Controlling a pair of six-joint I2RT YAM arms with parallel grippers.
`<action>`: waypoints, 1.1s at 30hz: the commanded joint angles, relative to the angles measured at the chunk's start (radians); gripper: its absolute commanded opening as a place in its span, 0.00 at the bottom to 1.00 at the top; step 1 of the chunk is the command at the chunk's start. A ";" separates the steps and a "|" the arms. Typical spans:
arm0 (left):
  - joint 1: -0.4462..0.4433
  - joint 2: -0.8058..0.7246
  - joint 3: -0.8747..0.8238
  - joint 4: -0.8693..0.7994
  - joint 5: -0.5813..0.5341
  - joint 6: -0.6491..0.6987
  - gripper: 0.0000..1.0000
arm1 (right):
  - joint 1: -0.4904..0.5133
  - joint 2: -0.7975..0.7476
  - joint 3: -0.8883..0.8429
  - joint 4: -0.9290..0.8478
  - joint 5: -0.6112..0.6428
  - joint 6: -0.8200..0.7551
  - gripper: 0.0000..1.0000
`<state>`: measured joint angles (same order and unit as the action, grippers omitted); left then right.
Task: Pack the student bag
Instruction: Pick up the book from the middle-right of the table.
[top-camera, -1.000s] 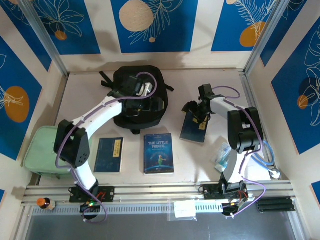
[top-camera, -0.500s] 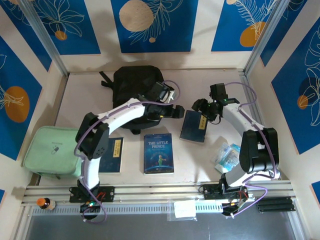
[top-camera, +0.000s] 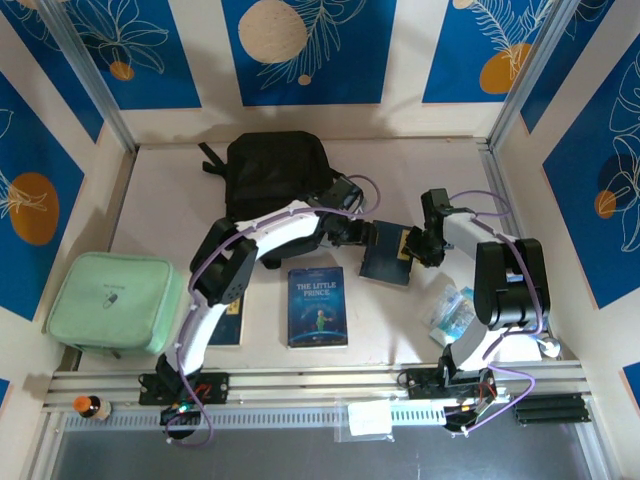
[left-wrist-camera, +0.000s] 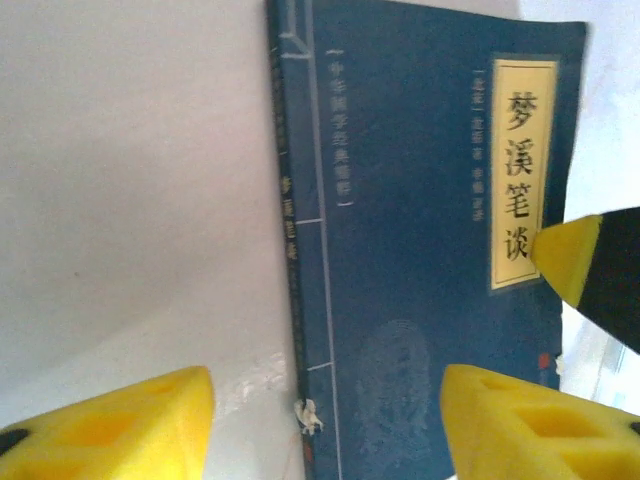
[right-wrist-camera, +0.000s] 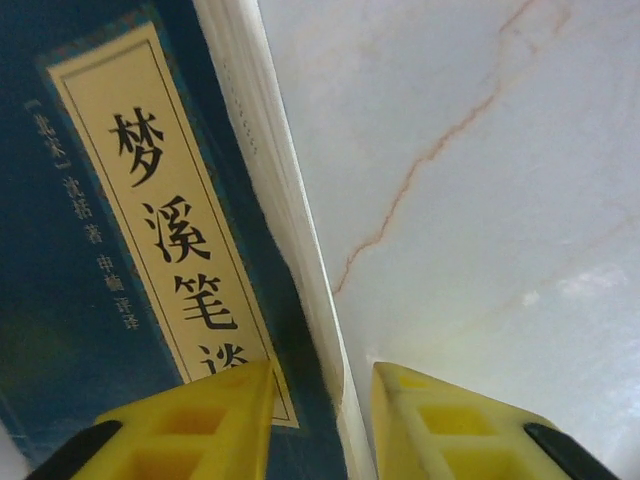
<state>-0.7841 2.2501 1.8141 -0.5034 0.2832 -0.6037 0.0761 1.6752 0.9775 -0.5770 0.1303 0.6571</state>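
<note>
The student bag (top-camera: 272, 170) is a black backpack lying at the back of the table. To its right a dark blue book (top-camera: 388, 262) lies flat, with a cream title label (left-wrist-camera: 520, 170). My left gripper (top-camera: 362, 232) sits at the book's left side. It is open, and its yellow fingers (left-wrist-camera: 110, 425) straddle the spine (left-wrist-camera: 290, 250) with wide gaps. My right gripper (top-camera: 412, 245) is at the book's right side. It is open by a narrow gap around the page edge (right-wrist-camera: 290, 230), one finger (right-wrist-camera: 190, 425) over the cover (right-wrist-camera: 80, 300).
The Little Prince book (top-camera: 318, 305) lies in front, and another blue book (top-camera: 230, 310) is partly under the left arm. A mint-green zip case (top-camera: 115, 300) sits at the left edge. A plastic packet (top-camera: 450, 315) lies near the right arm's base.
My left arm has swung right, off the bag, to the blue book's left side. The right gripper has come down to the book's right edge. Both pairs of jaws have narrowed.
</note>
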 joint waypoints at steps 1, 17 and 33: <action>-0.007 0.031 0.046 -0.051 -0.018 -0.004 0.54 | -0.004 0.032 0.038 -0.021 -0.035 -0.027 0.26; 0.011 0.107 0.062 -0.083 -0.022 -0.012 0.46 | 0.013 0.086 0.055 0.031 -0.180 -0.063 0.20; 0.020 0.086 0.084 -0.018 0.229 -0.034 0.37 | 0.013 0.098 0.047 0.069 -0.245 -0.039 0.19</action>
<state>-0.7525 2.3333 1.8618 -0.5625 0.3580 -0.6327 0.0807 1.7508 1.0157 -0.5236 -0.0532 0.6102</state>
